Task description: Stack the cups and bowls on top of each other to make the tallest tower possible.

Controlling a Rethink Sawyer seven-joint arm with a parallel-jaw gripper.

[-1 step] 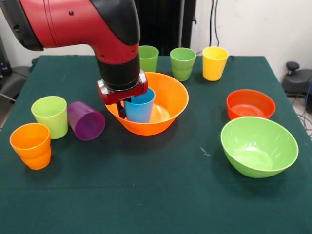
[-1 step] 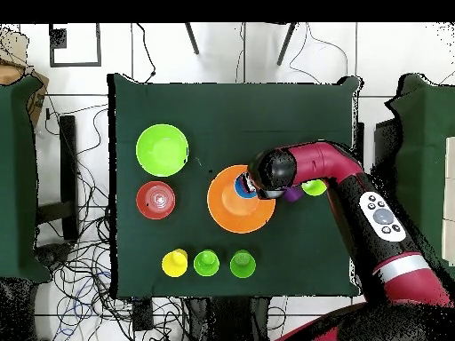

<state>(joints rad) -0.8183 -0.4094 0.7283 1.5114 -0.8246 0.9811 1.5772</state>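
A blue cup [image 1: 141, 107] [image 2: 242, 186] stands upright inside the large orange bowl [image 1: 175, 92] [image 2: 227, 209] at the table's middle. My gripper [image 1: 126, 111] [image 2: 251, 185] is down on the cup's rim and shut on its wall, with one black finger [image 1: 121, 109] outside. In the front view, a lime cup [image 1: 50, 116], a purple cup [image 1: 86, 121] lying on its side and an orange cup [image 1: 31, 145] are at the left. Two green cups [image 1: 148, 58] [image 1: 183, 63] and a yellow cup [image 1: 215, 63] line the far edge. The red-orange bowl [image 1: 250, 104] and lime-green bowl [image 1: 258, 146] sit at the right.
The dark green tablecloth [image 1: 156, 195] covers the whole table. In the overhead view my arm [image 2: 338, 169] lies over the purple cup [image 2: 291, 193] and lime cup [image 2: 313, 187] and hides the orange cup. Cables lie on the floor around the table.
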